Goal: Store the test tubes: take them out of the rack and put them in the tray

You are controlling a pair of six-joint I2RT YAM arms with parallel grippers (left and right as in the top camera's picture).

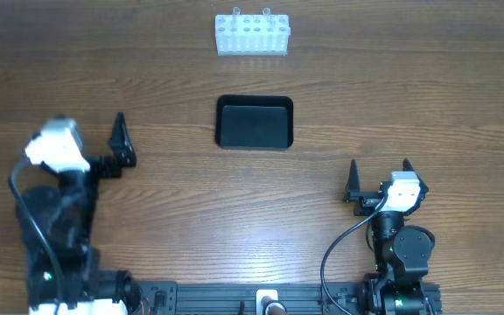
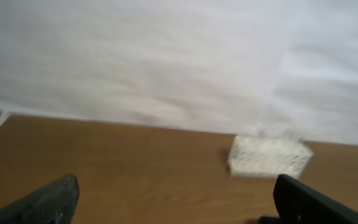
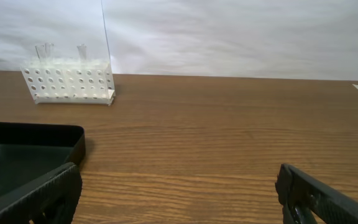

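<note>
A brown wood-grain worktop (image 1: 427, 87) carries everything, and a black rectangular tray (image 1: 255, 101) lies near its middle with nothing in it.

The left arm (image 1: 59, 201) stands well off to the tray's left and nearer the arm bases than the tray. Its wrist is bent so that the left jaws point toward the far edge of the worktop. The left jaws are released: the two dark fingers sit far apart with nothing between them, and they are well apart from the tray.

The right arm (image 1: 398, 236) stands to the tray's right, also on the base side. The right jaws are likewise spread wide and hold nothing. They are well above bare wood, short of the tray's near right corner.

A white, perforated rack (image 1: 252, 37) stands upright on the worktop beyond the tray, on the side away from the arms and well apart from it.

Two clear test tubes (image 1: 236, 14) stand upright in the rack, in the row farthest from the tray, with their rims poking above its top.
</note>
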